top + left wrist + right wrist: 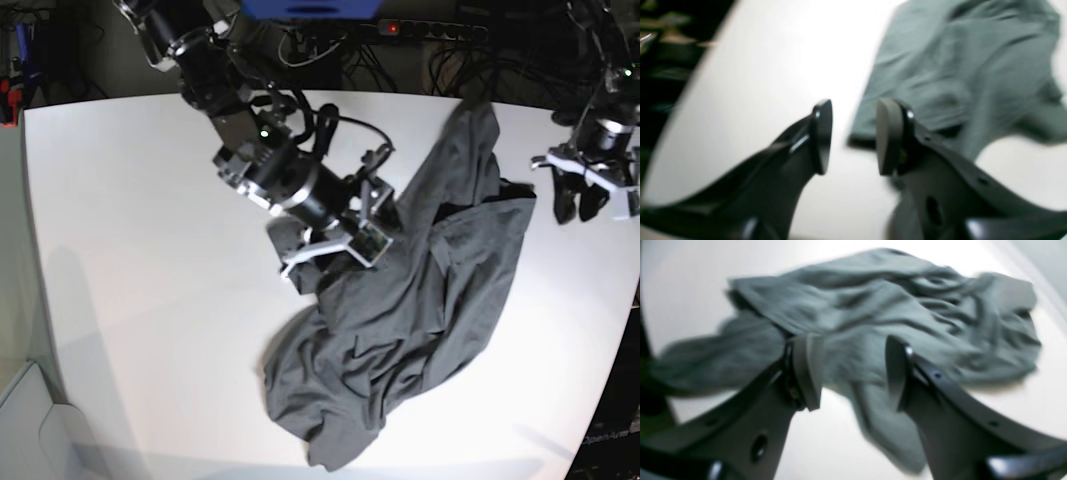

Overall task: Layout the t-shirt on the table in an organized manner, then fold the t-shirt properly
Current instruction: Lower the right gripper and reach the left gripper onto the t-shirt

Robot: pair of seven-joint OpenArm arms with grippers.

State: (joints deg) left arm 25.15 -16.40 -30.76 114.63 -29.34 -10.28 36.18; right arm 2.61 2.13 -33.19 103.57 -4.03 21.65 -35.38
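The shirt [400, 330] lies crumpled on the table [130, 220], right of centre in the base view, one strip trailing toward the far edge and a bunched mass nearer us. We judge that nothing is laid out yet: no sleeve or hem is flat, so spreading and every fold are left to do.

Our right gripper [335, 245] hangs over the shirt's upper left part; its wrist view shows the jaws apart with cloth beneath them, not between them. Our left gripper [590, 185] hovers beside the shirt's far corner, jaws parted and empty.

Only the base view shows the whole heap and both arms. The left wrist view shows a folded edge close below that gripper, which the base view also shows.
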